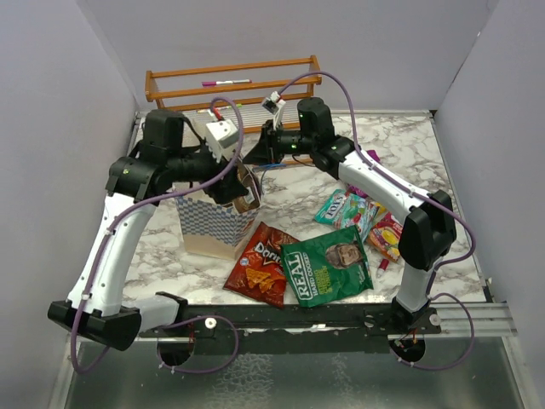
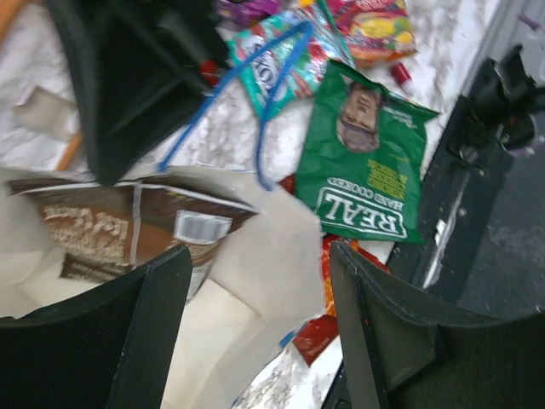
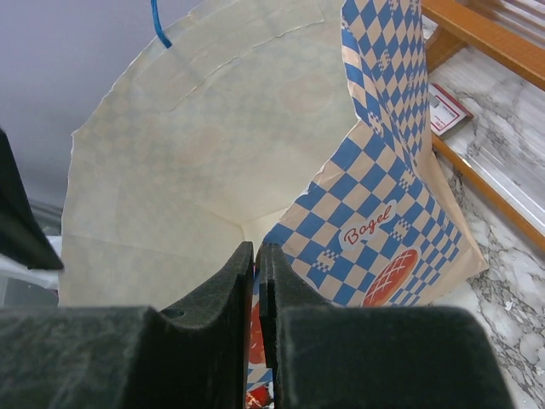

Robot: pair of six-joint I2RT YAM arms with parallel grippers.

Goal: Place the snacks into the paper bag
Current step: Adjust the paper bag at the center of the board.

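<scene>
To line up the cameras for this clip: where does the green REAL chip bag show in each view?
Top external: the green REAL chips lie flat at lower centre, just right of the red Doritos.
Left wrist: right of centre, lettering upside down, beyond the bag's rim.
Right wrist: not in view.
Shared landmark: the checkered paper bag, left of centre from above, its pale inside in the left wrist view, its checkered wall in the right wrist view.
</scene>
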